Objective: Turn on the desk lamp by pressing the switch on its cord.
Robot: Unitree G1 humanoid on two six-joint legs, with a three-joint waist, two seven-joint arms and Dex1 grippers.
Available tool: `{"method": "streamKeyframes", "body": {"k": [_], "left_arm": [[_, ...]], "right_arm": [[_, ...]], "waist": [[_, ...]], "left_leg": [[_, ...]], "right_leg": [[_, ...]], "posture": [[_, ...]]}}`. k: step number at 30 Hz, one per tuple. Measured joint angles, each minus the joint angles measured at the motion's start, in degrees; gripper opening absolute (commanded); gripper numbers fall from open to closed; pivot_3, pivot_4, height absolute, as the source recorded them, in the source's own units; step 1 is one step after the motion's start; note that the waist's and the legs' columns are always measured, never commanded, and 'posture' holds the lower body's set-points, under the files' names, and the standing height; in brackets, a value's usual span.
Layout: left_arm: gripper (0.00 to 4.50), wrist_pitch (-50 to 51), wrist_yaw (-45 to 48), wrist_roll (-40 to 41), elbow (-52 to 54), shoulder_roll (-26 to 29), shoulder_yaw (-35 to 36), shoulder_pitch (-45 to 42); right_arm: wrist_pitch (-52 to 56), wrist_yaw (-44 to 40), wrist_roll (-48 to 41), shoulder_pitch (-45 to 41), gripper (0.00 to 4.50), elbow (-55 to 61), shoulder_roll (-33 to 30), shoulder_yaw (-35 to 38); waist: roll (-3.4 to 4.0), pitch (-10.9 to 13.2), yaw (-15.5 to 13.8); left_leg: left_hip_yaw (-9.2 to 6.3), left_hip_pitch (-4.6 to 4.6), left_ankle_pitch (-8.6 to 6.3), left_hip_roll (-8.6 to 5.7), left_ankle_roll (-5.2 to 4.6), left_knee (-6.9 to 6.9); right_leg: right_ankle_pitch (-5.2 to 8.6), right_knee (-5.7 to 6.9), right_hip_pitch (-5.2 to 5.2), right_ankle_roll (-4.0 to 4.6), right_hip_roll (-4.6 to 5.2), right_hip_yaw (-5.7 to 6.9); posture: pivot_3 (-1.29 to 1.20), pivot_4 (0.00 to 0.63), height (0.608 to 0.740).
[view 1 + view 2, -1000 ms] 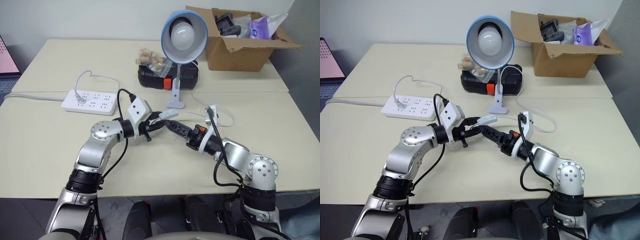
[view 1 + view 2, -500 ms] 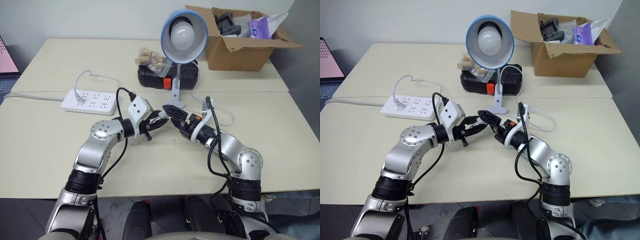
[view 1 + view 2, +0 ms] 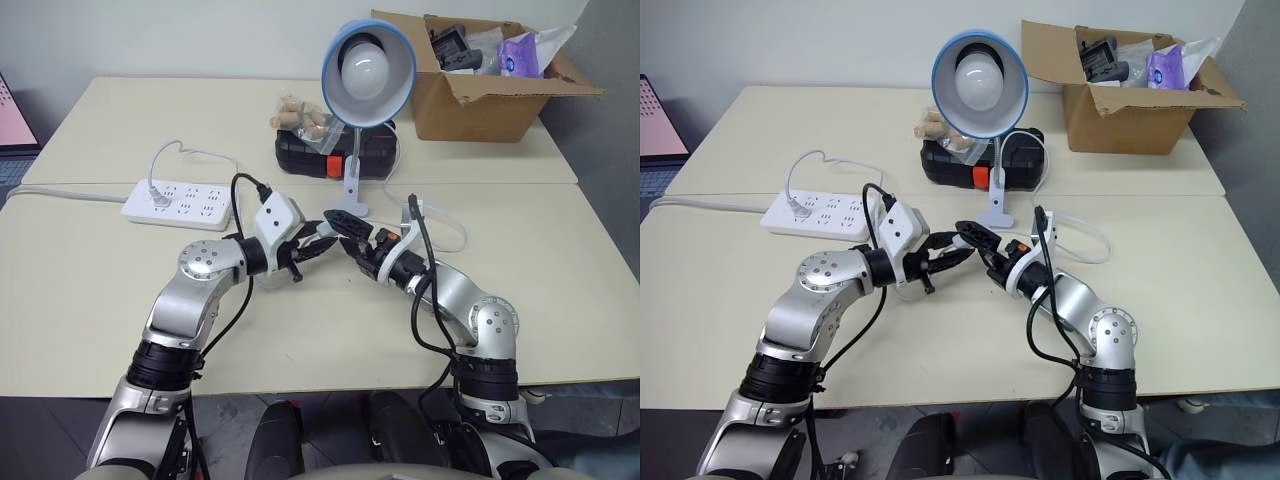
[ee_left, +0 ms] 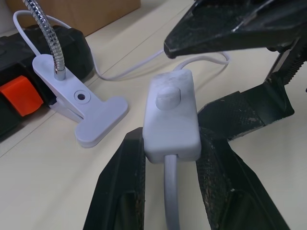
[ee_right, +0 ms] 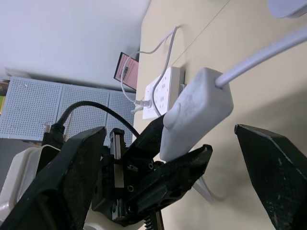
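Head camera: the right gripper [image 3: 338,218] has swung in from the right and now stands fingers wide around the tip of the left gripper [image 3: 318,240], over the cream worktop [image 3: 90,290]. The desk lamp [image 3: 367,62] is unlit, clipped base just beyond them, a power strip [image 3: 180,202] and cardboard box [image 3: 480,95] further off

Left wrist: the switch [image 4: 171,116] sits pinched between the left fingers [image 4: 120,182], button up, the cord [image 4: 171,191] running back; a right finger hovers just above it, so the press looks imminent

Right wrist: switch flanked by wide-spread fingers [image 5: 76,177], not yet touching; pegboard wall behind
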State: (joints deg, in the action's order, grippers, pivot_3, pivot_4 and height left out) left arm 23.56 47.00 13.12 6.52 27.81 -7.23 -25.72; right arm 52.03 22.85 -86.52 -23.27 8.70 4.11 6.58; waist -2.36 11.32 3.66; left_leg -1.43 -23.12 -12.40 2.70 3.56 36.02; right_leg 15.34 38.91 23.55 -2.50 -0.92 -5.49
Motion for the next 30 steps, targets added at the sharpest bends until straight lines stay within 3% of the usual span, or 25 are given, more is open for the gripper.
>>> {"method": "streamKeyframes", "body": {"k": [9,15,26,28,30], "left_arm": [[1.13,-0.06,0.06,0.04,0.20,0.19,-0.08,0.18],[1.12,0.04,-0.13,-0.08,0.39,0.72,-0.02,0.24],[1.11,0.03,-0.13,-0.17,0.40,0.86,-0.02,0.24],[1.11,0.03,-0.14,-0.18,0.40,0.86,-0.01,0.23],[1.11,0.03,-0.07,-0.17,0.40,0.86,-0.06,0.25]], "right_arm": [[-0.24,0.05,0.02,0.04,1.66,-0.26,-0.21,-0.62],[0.08,-0.03,0.07,0.06,0.52,-0.64,-0.77,-1.30],[-0.01,-0.04,0.04,0.06,0.42,-0.64,-0.66,-1.60],[-0.10,-0.07,0.04,0.06,1.12,-0.64,-0.68,-1.54],[-0.26,-0.34,0.06,0.05,1.38,-0.64,-0.86,-1.33]], "waist": [[0.00,0.00,0.01],[0.01,0.00,0.06],[0.01,0.00,0.10],[0.01,0.00,0.09],[0.01,0.00,0.05]], "left_leg": [[0.00,-0.01,0.00,0.00,0.00,-0.01],[0.00,-0.02,0.00,0.01,0.00,-0.03],[-0.01,-0.33,0.00,0.01,0.00,-0.02],[0.00,-0.53,0.00,0.01,0.00,0.00],[-0.03,-0.68,0.00,0.01,0.00,0.01]], "right_leg": [[0.00,-0.01,0.01,0.01,0.00,0.00],[0.00,-0.02,0.04,0.01,0.00,0.00],[0.00,-0.01,0.33,0.01,0.00,0.01],[0.00,0.02,0.53,0.00,0.00,0.01],[0.00,0.03,0.64,0.01,0.00,0.04]], "posture": [[0.00,0.150,0.740],[0.00,0.150,0.740],[0.00,0.150,0.740],[0.00,0.150,0.740],[0.00,0.150,0.740]]}}
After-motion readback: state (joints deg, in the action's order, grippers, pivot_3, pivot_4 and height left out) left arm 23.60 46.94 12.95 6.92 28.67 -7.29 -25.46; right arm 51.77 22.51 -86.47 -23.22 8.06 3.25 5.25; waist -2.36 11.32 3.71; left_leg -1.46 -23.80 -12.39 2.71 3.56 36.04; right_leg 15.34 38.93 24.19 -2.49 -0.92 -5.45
